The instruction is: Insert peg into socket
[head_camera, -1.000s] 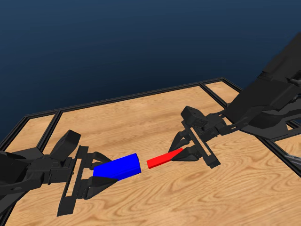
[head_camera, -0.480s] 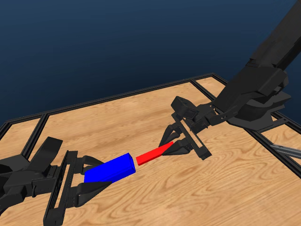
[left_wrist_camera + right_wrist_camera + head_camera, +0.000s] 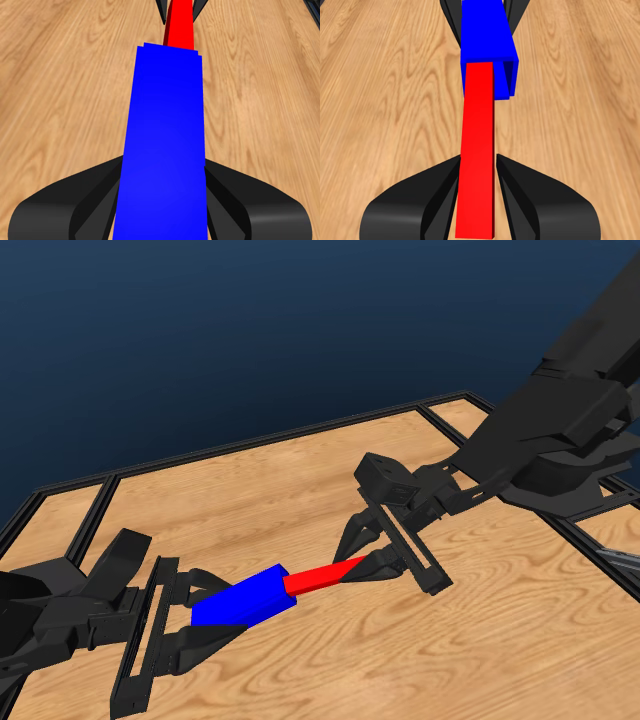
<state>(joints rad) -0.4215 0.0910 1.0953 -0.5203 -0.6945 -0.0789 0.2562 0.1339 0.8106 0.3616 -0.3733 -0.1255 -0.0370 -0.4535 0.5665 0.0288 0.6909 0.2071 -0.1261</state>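
Note:
The blue socket (image 3: 243,598) hangs above the wooden table, with my left gripper (image 3: 196,612) shut on its rear end. The thin red peg (image 3: 318,579) is held by my right gripper (image 3: 368,558), shut on its far end. The peg's free tip meets the socket's open mouth and has just entered it. In the left wrist view the socket (image 3: 165,145) fills the middle and the peg (image 3: 180,25) pokes out beyond it. The right wrist view shows the peg (image 3: 477,150) running into the hollow socket (image 3: 487,45), seated toward one side of the opening.
The wooden table (image 3: 420,660) is bordered by a black frame (image 3: 250,445) at its far edge. The right arm's bulky body (image 3: 560,440) looms over the table's right side.
The gap between peg and socket has closed: the two grippers came together and the peg's tip now sits in the socket's mouth. The head camera has also shifted.

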